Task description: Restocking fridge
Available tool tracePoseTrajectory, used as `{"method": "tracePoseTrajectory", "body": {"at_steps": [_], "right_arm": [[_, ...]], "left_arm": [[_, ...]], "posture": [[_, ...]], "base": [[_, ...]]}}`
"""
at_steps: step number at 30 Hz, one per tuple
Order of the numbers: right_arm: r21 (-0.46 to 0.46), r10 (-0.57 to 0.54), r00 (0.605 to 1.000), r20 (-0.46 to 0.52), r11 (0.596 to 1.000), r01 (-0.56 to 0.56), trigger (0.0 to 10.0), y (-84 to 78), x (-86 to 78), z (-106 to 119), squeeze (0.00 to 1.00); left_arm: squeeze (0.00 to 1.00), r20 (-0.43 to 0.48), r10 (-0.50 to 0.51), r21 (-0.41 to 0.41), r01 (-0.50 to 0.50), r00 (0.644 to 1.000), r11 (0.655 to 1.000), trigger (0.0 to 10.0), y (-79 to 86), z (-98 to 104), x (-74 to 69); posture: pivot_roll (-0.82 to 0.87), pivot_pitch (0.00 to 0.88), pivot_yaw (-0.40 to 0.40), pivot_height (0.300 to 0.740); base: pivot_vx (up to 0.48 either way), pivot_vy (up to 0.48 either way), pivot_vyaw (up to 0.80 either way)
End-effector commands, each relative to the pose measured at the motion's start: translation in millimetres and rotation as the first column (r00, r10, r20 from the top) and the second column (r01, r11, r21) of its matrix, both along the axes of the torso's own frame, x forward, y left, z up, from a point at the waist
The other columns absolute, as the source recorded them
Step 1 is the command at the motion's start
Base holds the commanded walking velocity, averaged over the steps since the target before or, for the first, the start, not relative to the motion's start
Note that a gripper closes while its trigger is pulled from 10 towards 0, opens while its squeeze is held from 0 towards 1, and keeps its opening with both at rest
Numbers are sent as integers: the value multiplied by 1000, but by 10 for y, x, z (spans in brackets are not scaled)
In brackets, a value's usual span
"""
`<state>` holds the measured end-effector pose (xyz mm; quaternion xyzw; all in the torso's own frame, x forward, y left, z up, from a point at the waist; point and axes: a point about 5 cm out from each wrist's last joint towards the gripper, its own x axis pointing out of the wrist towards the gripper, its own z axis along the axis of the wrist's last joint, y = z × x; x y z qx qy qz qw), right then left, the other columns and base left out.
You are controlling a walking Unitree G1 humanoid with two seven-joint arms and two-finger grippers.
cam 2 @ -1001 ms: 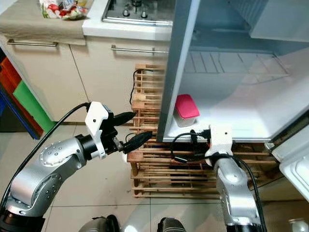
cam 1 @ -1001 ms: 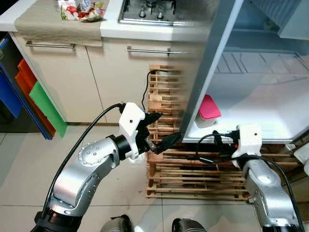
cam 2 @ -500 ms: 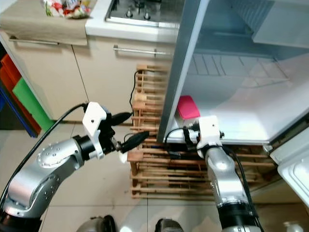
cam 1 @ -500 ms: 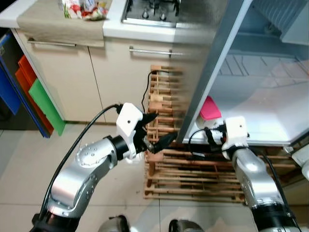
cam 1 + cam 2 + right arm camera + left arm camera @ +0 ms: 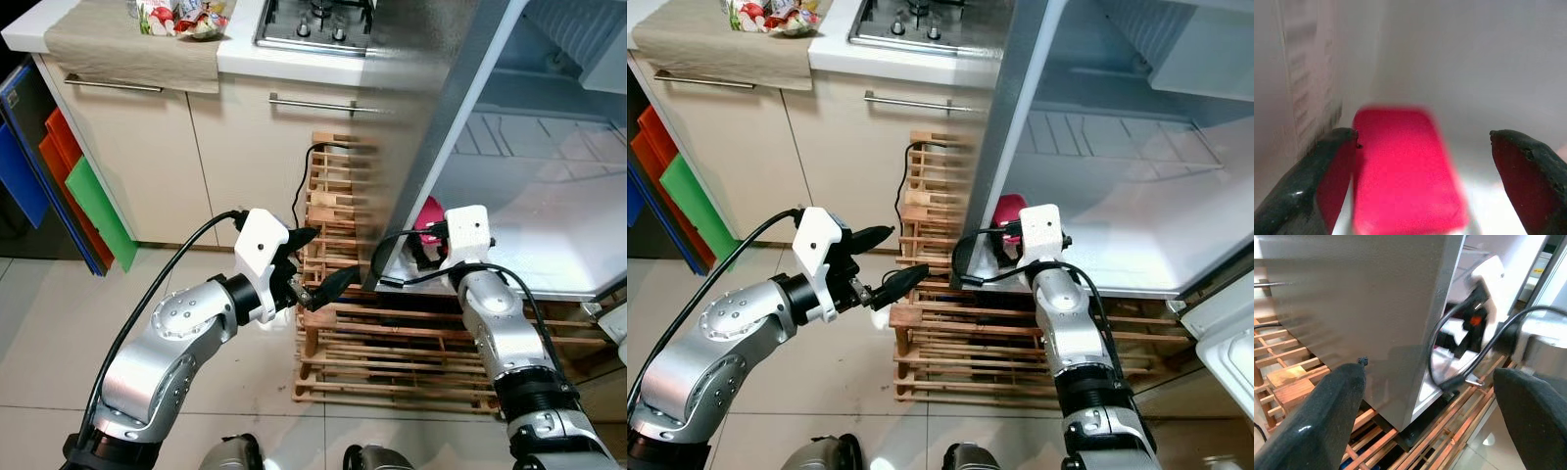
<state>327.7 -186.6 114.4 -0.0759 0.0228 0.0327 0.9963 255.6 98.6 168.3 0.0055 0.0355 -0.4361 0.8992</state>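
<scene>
A small container with a pink lid [image 5: 427,210] stands at the front left corner of the open fridge's white bottom shelf [image 5: 549,230]. My right wrist [image 5: 465,233] is right in front of it and hides most of it. In the right wrist view the right gripper [image 5: 1425,181] is open, and the blurred red lid [image 5: 1405,171] lies between its fingers [image 5: 1317,186]; whether they touch is unclear. My left gripper [image 5: 330,258] hangs open and empty outside the fridge's grey side wall [image 5: 441,127], above the pallet.
The fridge stands on a wooden pallet [image 5: 392,343]. To the left are cream cabinets under a counter with a hob [image 5: 318,20] and snack packets [image 5: 181,15] on a cloth. Coloured boards [image 5: 83,196] lean at the far left. Tiled floor lies in front.
My right arm has risen from below the shelf edge and reached in to the pink-lidded container. The left arm has hardly moved. The camera has shifted slightly.
</scene>
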Motion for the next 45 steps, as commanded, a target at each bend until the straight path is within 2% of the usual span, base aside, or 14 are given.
{"method": "tracePoseTrajectory", "body": {"at_steps": [1,6,8,9,11,15,20,27,30,37,39,45], "right_arm": [[15,-34,999,36,999,33,10000,-99,-55,80,0],[34,-80,995,59,996,78,10000,-203,-376,98,0],[30,-94,994,47,995,92,10000,-232,-609,65,0],[30,-94,994,47,995,92,10000,-232,-609,65,0],[30,-116,993,20,993,115,10000,-266,-790,16,0],[33,-129,992,-9,991,130,10000,-278,-846,-23,0],[45,-169,983,-71,984,172,10000,-319,-755,-94,0],[58,-181,978,-101,980,188,10000,-302,-655,-110,0],[61,-178,977,-117,981,186,10000,-262,-588,-160,0],[68,-144,974,-173,985,158,10000,-61,-318,-239,0],[69,-143,974,-175,985,157,10000,-48,-300,-241,0],[70,-116,981,-153,989,128,10000,76,-83,-201,0]], "left_arm": [[0,12,3,3,-3,1000,1000,10000,-5,16,-15],[0,11,0,4,0,1000,1000,10000,-5,16,-5],[0,10,-6,3,6,1000,1000,10000,-12,11,2],[0,10,-6,3,6,1000,1000,10000,-12,11,2],[0,7,-18,-1,18,1000,1000,10000,-41,0,3],[0,5,-23,-5,23,1000,1000,10000,-66,-11,8],[0,6,-30,-12,30,1000,999,10000,-95,-2,24],[0,7,-19,-11,19,1000,1000,10000,-68,-2,17],[0,4,-19,-11,19,1000,1000,10000,-68,-8,8],[0,7,-10,1,10,1000,1000,10000,-31,5,11],[0,8,-9,2,9,1000,1000,10000,-28,5,9],[0,5,-5,6,5,1000,1000,10000,-16,3,-11]], "posture": [[-88,122,-81,740],[-109,122,-76,740],[-130,122,-71,740],[-130,122,-71,740],[-144,122,-68,740],[-153,122,-67,740],[-156,120,-66,740],[-141,126,-67,740],[-138,128,-66,740],[-106,134,-66,740],[-106,134,-66,740],[-92,141,-71,740]], "base": [[0,0,0],[0,0,0],[0,0,0],[0,0,0],[0,0,0],[0,0,0],[0,0,0],[0,0,0],[0,0,0],[0,0,0],[0,0,0],[0,0,0]]}}
